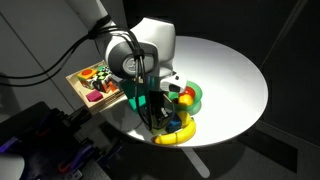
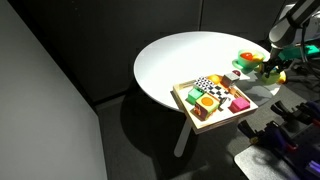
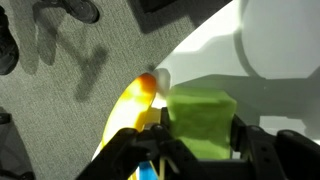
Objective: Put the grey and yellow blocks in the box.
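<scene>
My gripper [image 3: 197, 145] is shut on a light green block [image 3: 200, 118], which fills the space between the two black fingers in the wrist view. In an exterior view the gripper [image 1: 152, 112] hangs over the near edge of the round white table [image 1: 225, 65], beside a yellow banana [image 1: 175, 133]. The wooden box [image 1: 97, 82] with several coloured blocks sits to its left, apart from it. The box [image 2: 212, 97] and the gripper [image 2: 272, 62] also show in both exterior views. A grey block can be made out.
A green bowl [image 1: 190, 97] holding toy fruit stands right next to the gripper. The banana [image 3: 130, 110] lies at the table's edge, with grey carpet below. Dark equipment stands by the table [image 2: 275, 140].
</scene>
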You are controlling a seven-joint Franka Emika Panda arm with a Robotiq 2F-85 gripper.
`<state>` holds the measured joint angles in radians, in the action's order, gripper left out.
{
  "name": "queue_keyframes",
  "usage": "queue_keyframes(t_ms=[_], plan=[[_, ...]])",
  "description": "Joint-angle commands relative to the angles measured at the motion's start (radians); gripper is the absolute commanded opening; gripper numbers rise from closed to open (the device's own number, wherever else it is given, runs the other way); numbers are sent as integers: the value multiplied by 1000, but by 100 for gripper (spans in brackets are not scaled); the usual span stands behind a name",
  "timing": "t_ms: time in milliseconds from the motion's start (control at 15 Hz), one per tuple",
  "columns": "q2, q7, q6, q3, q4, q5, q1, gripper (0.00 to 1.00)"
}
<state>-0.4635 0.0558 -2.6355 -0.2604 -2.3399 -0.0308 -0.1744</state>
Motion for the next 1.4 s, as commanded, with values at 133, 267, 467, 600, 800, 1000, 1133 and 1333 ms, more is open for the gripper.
queue_keyframes(t_ms=[133, 267, 467, 600, 800, 1000, 1133, 1333], plan=[[91, 22, 28, 0, -51, -34, 45, 28], [122, 30, 40, -3, -66, -45, 64, 28], [168, 45, 43, -6, -92, -73, 88, 28], [205, 45, 51, 1, -113, -95, 97, 28], [256, 36, 74, 20, -139, -117, 107, 28], [315, 43, 103, 43, -168, -133, 115, 28], [356, 45, 126, 60, -191, -145, 117, 28], [416, 30, 157, 89, -232, -168, 118, 28]])
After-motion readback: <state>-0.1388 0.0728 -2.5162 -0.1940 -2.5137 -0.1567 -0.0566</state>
